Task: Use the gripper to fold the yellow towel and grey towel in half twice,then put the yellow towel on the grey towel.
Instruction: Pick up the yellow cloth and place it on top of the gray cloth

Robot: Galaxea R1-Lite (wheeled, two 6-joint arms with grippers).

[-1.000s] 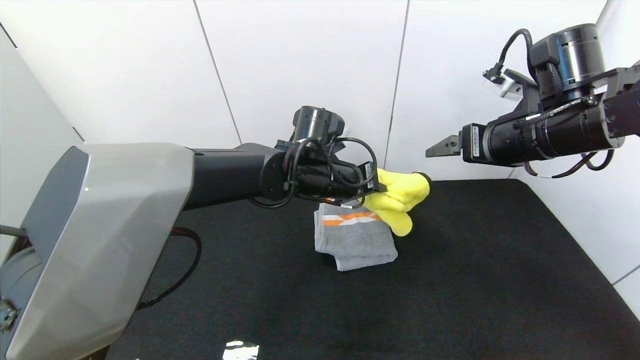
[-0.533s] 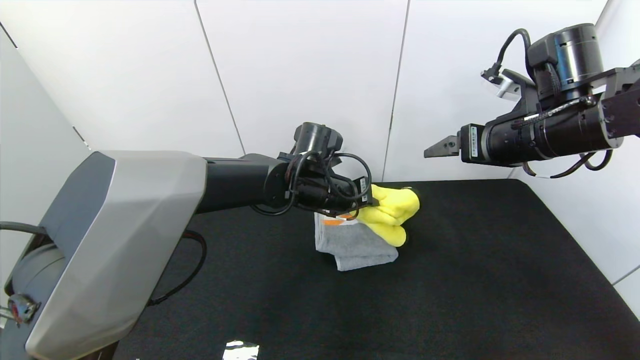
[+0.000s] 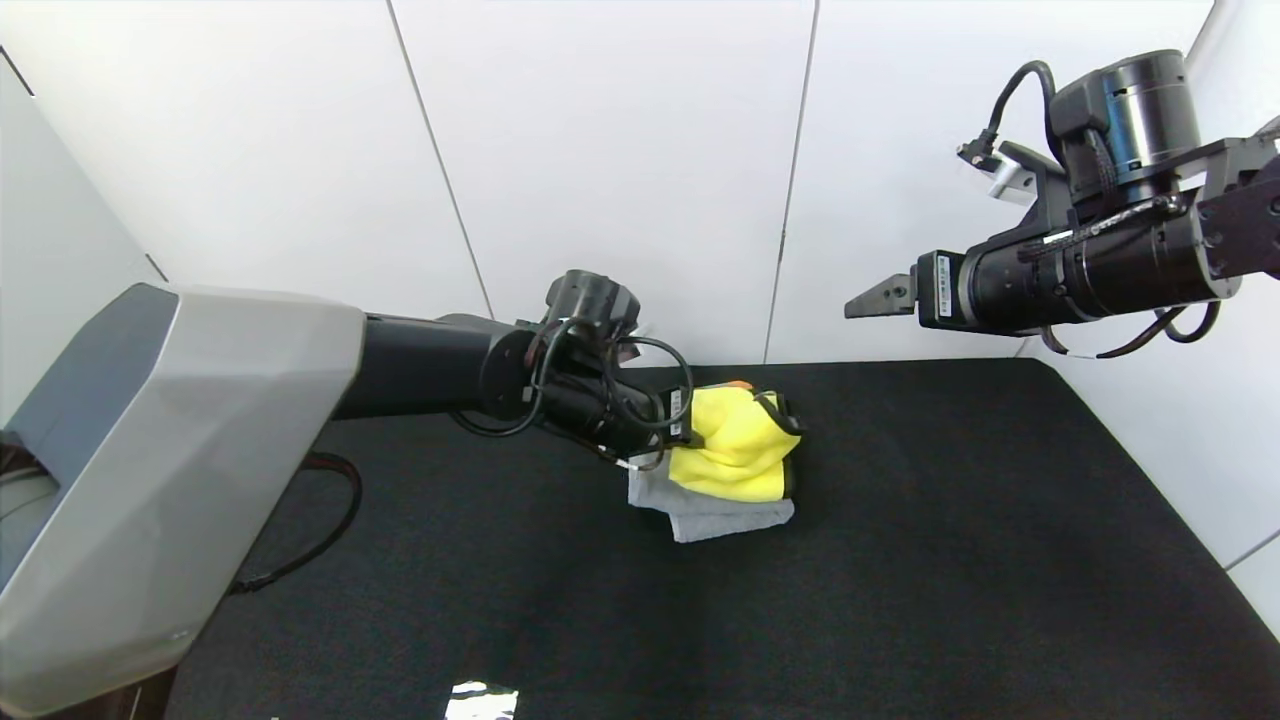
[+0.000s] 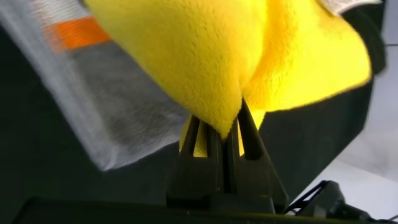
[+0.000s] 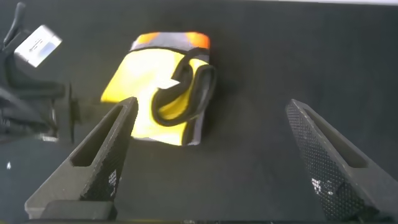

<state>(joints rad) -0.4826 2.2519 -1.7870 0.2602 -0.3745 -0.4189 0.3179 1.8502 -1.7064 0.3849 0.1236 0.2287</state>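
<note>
On top of the grey towel (image 3: 715,515) the yellow towel (image 3: 735,450) now lay, where a second ago it hung bunched in the air above the grey towel's far edge; left arm had dropped and drawn back toward the robot, lowering it. Means the stacking step looked almost done, release likely all that remained

Left gripper (image 3: 690,432) sat at the near-left edge of the yellow towel, fingers (image 4: 249,140) pressed together, pinching a yellow fold between them. Right gripper (image 5: 217,162) hovered well above and to the right of the grey towel, jaws spread wide, holding nothing, idle

Yellow towel: fluffy, folded into a rough square, covering most of the grey towel; dark trim loop curled up at its right side, top layer a bit puffed and not flat. Grey towel: folded, flat on the black mat (image 3: 980,560), grey strip showing along the near edge, orange patch peeking out at the far edge. Stack a little skewed, yellow edges not lined up with grey
</note>
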